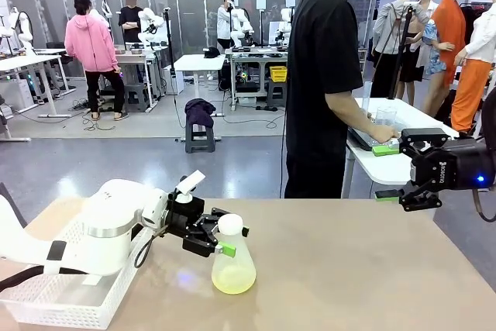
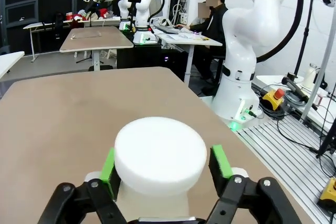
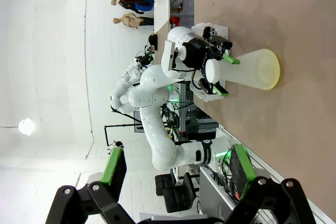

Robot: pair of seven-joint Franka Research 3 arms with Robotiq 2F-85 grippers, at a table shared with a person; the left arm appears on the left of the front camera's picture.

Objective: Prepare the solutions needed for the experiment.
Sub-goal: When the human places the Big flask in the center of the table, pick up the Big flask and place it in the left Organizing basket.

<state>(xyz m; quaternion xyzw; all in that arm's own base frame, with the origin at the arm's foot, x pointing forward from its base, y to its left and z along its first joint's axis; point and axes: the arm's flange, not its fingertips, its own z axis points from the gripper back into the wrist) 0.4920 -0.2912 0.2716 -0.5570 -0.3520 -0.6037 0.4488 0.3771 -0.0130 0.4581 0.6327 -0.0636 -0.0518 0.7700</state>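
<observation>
A frosted conical flask (image 1: 233,263) with a white round cap stands upright on the tan table, left of centre. The solutions (image 1: 232,277) are a shallow pale yellow-green layer in its wide base. My left gripper (image 1: 227,239) reaches in level from the left, its green pads on either side of the flask's neck just under the cap, with small gaps still showing. The left wrist view shows the cap (image 2: 160,153) between the pads (image 2: 109,166). The right wrist view shows the flask (image 3: 254,69) from afar. My right gripper (image 1: 385,172) hangs open and empty above the table's right edge.
A white plastic basket (image 1: 70,300) sits at the front left under my left arm. A person in a black shirt (image 1: 325,75) stands at the far edge, hands on a white side table (image 1: 380,168) at the right. The tabletop (image 1: 349,269) between flask and right gripper is bare.
</observation>
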